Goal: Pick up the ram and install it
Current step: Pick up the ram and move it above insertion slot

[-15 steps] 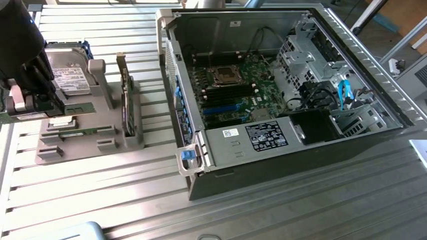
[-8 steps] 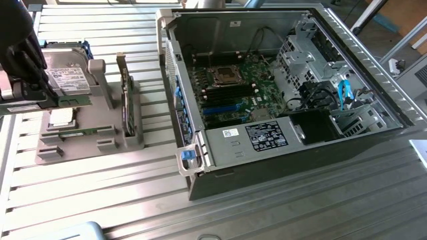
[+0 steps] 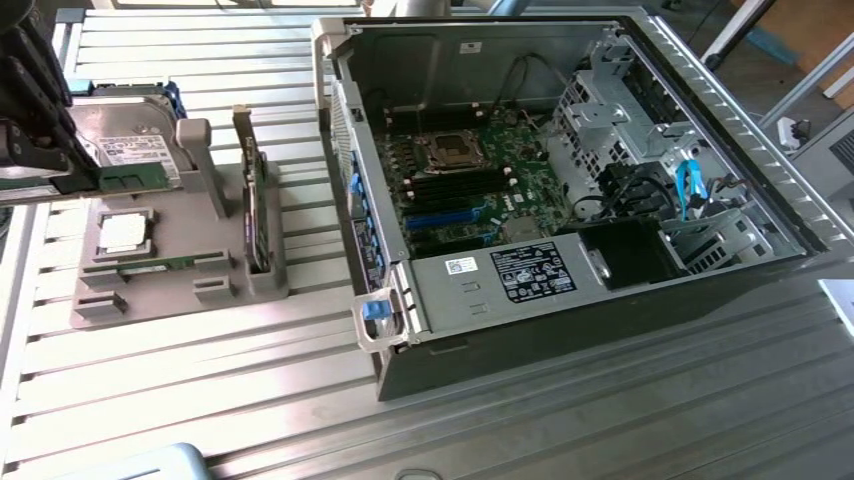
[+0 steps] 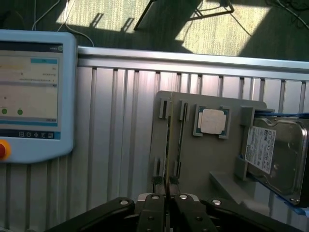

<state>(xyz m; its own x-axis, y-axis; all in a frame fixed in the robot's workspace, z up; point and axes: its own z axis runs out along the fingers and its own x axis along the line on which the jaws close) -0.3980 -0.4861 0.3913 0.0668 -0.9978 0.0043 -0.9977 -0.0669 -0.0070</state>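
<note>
The hand (image 4: 167, 197) is clenched on the ram (image 3: 138, 178), held over the grey holder (image 4: 195, 162) on the table (image 4: 116, 145).

Holder (image 3: 167, 290) sits on worktop (image 3: 534, 420), exterior view's left of the open case (image 3: 561, 180). On it: hard drive (image 3: 120, 140) at back, processor (image 3: 123, 232) in front, expansion card (image 3: 254, 200) upright on the case side. The ram (image 3: 134, 180) sits in the claw (image 4: 166, 193), over the holder by the drive.

The claw (image 4: 167, 195) is cut off by the wrist view's edge. It pinches what seems to be the ram (image 4: 168, 145), seen edge-on with its chips hidden. The hard drive (image 4: 277, 154) runs off-frame, label unreadable.
</note>
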